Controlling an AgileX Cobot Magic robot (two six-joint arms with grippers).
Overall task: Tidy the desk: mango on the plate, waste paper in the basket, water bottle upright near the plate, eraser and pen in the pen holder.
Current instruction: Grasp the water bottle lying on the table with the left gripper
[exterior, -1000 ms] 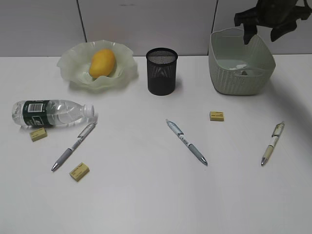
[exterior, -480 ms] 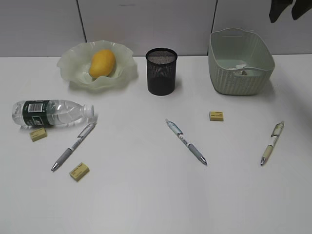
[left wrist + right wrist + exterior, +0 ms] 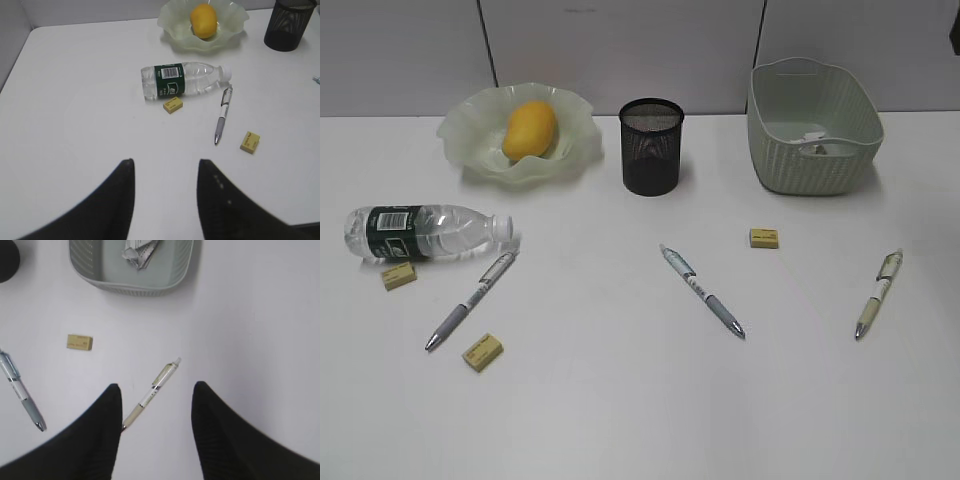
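Observation:
The mango (image 3: 530, 129) lies in the ruffled green plate (image 3: 470, 135). In the basket (image 3: 814, 125) sits the waste paper (image 3: 817, 143). The water bottle (image 3: 425, 232) lies on its side at the left of the desk (image 3: 620, 400). Three pens (image 3: 470, 300) (image 3: 702, 290) (image 3: 878, 293) and three erasers (image 3: 399, 276) (image 3: 482, 352) (image 3: 764, 237) lie loose, apart from the pen holder (image 3: 651, 146). My left gripper (image 3: 166, 162) hangs open and empty, well short of the bottle (image 3: 182, 82). High over the right-hand pen (image 3: 151, 392), my right gripper (image 3: 157, 386) is open and empty.
A grey panel wall runs behind the desk. In the left wrist view the desk's left edge meets a wall. Only a dark sliver of the right arm (image 3: 955, 40) shows at the exterior view's top right edge.
My right gripper has risen from above the basket and drawn off to the upper right, almost out of the exterior view. Nothing on the desk has moved.

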